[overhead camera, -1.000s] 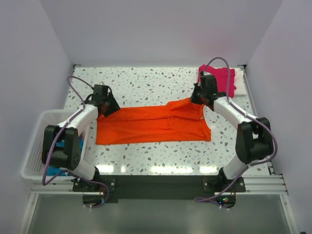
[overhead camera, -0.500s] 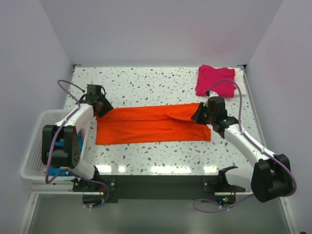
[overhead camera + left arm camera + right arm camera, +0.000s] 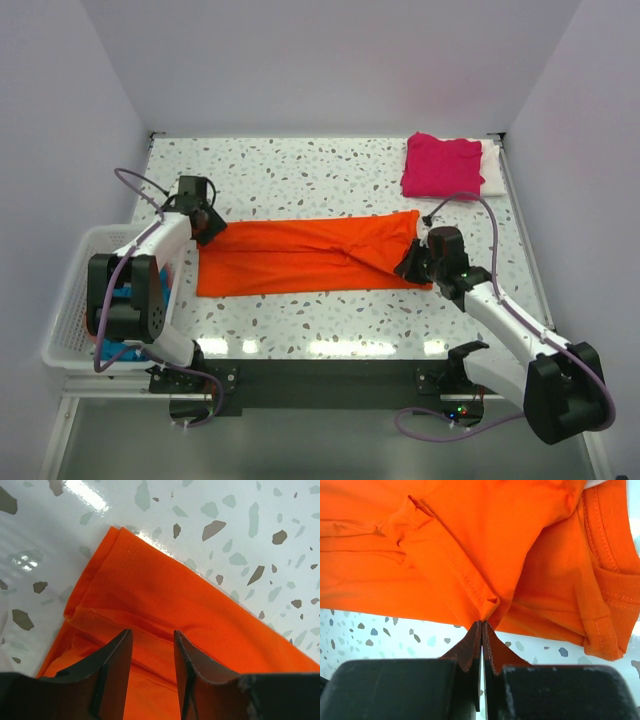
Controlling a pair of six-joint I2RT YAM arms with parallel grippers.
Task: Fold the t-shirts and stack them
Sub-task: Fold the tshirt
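Note:
The orange t-shirt (image 3: 300,258) lies as a long band across the middle of the table. My right gripper (image 3: 408,266) is at its near right corner, shut on a folded hem of the orange t-shirt (image 3: 470,530), and the right wrist view shows the gripper (image 3: 482,622) pinching the cloth above the tabletop. My left gripper (image 3: 208,228) hovers over the shirt's far left corner. In the left wrist view this gripper (image 3: 152,632) is open, with the orange t-shirt (image 3: 165,590) under the gap. A folded magenta t-shirt (image 3: 440,165) rests on a white t-shirt (image 3: 492,172) at the back right.
A white slatted basket (image 3: 70,290) stands off the table's left edge with teal cloth (image 3: 108,349) inside, partly hidden by the left arm. Walls close in the table at the back and on both sides.
My right gripper has travelled from the back right toward the near edge, dragging the shirt's right end with it. The left gripper has shifted slightly left and its jaws have narrowed.

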